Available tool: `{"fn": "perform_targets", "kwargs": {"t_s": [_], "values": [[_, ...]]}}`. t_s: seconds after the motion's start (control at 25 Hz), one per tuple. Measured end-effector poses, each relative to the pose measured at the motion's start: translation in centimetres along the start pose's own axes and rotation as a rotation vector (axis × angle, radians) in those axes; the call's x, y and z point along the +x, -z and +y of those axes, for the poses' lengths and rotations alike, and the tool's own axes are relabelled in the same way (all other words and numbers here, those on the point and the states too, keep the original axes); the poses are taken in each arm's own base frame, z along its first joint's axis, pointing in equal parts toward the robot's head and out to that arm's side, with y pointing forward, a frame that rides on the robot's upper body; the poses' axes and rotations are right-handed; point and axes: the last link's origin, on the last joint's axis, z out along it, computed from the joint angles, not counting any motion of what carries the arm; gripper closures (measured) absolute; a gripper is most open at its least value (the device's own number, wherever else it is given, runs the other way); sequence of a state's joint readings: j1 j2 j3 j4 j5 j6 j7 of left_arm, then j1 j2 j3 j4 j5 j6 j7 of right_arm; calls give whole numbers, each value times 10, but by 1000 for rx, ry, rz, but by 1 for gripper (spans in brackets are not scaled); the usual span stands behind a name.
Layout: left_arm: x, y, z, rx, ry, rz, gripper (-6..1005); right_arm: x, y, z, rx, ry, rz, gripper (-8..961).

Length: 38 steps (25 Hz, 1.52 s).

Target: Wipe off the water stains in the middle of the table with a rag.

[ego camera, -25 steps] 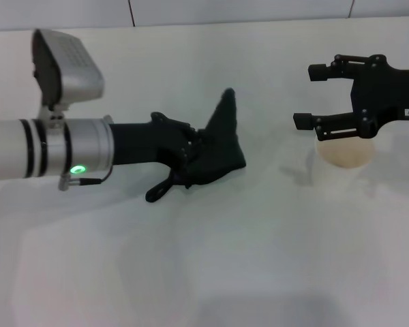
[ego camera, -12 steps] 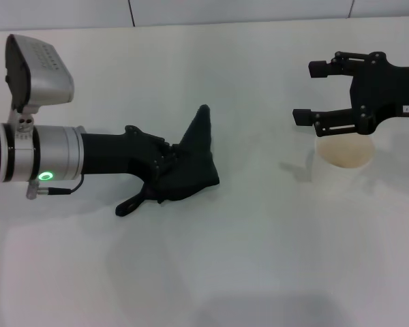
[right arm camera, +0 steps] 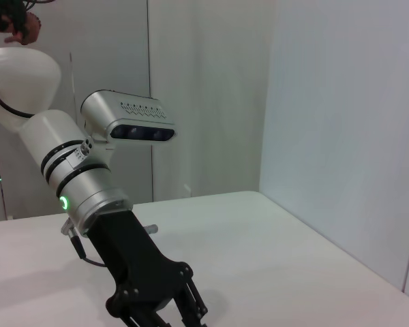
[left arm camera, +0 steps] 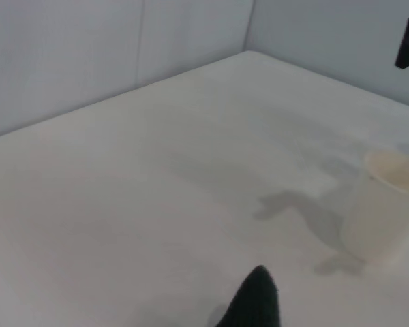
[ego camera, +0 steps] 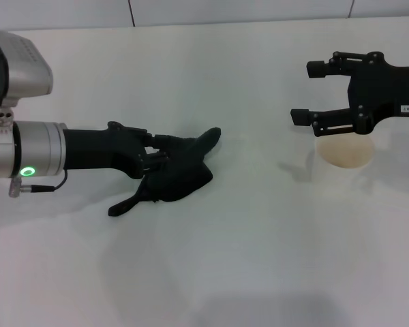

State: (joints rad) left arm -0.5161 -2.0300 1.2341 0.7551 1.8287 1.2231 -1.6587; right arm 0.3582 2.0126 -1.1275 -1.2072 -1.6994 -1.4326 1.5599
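One risk stands out: the rag [ego camera: 180, 170], low on the table [ego camera: 211, 272] left of centre, may slip from the left gripper [ego camera: 153, 163] under drag, leaving streaks. Its jaws are opening around the cloth. No stain is visible. The right gripper [ego camera: 307, 92] hangs far right above a cup [ego camera: 344, 151], jaws wide apart, empty.
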Motion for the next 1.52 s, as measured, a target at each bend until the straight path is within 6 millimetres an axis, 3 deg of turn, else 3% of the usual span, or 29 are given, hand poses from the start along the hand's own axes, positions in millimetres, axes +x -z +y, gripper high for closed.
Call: {"fn": "perform_targets", "kwargs": {"t_s": [0.36,0.64,1.0,1.28,1.52], "values": [[10,17,12,-5,-99,7,508,-2,0,-1,8,-16,-3,97],[21,57,22,-35,-172,54,242,-2,2,-3,17,-18,-6,97],[21,110,34,-137,-167,157,250,-2,4,-5,22,-33,-1,97],[17,122,38,-166,-185,145,251,0,8,0,-7,-52,8,97],[18,119,40,-180,-196,149,252,2,8,1,-26,-48,34,97]]}}
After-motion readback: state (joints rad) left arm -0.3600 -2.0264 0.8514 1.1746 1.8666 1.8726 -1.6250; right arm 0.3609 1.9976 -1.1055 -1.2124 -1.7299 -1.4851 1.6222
